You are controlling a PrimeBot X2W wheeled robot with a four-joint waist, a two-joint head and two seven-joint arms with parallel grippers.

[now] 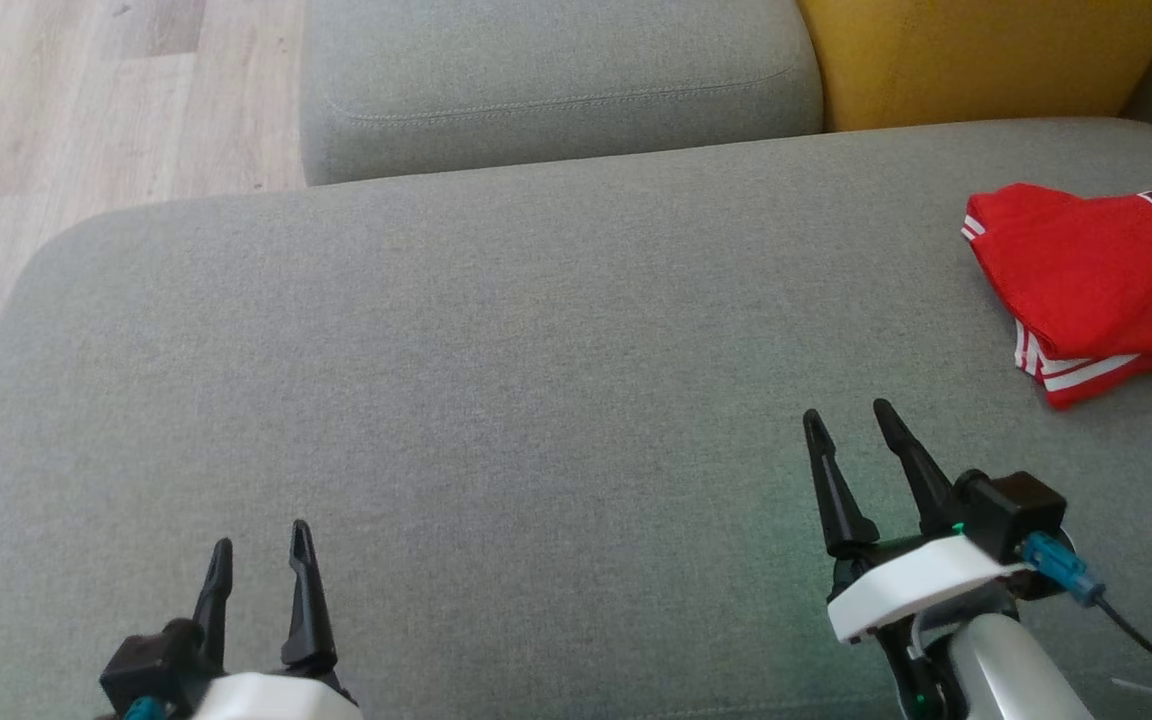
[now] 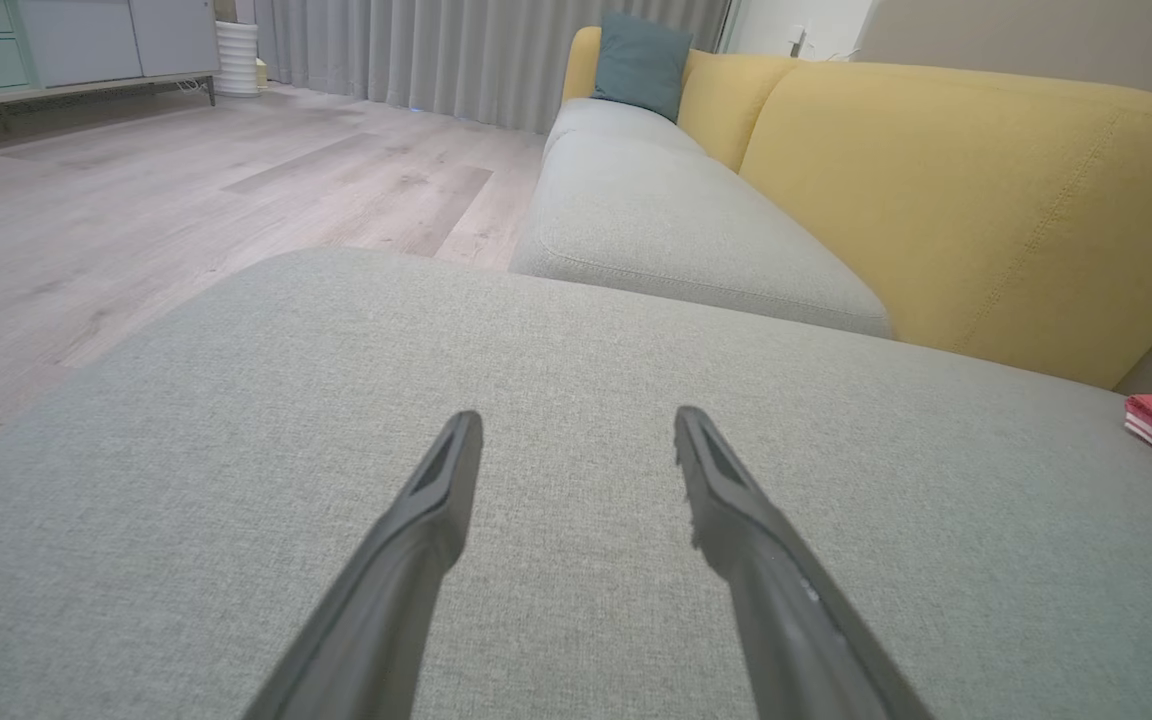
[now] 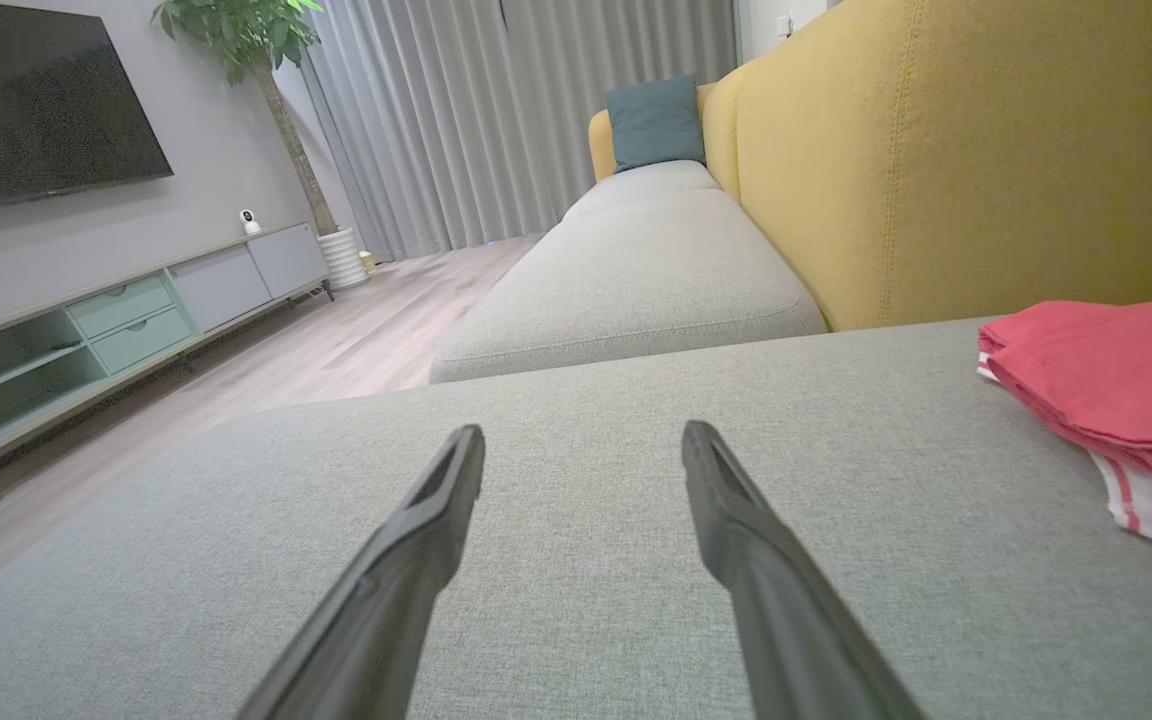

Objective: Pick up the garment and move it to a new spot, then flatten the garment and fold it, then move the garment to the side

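Both pairs of jaws spread and empty over the grey cushion (image 1: 536,350).
The red garment (image 1: 1096,270) lies on it, ahead and right of the right gripper (image 1: 847,409) jaws, clear of them, far right of the left gripper (image 1: 261,535).

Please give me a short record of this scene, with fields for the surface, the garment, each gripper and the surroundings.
surface: grey sofa seat
garment: red jersey, looks folded, lying on the seat at the robot's far right
left gripper: open, empty, over the seat
right gripper: open, empty, apart from the jersey
surroundings: yellow backrest behind, wooden floor to the left
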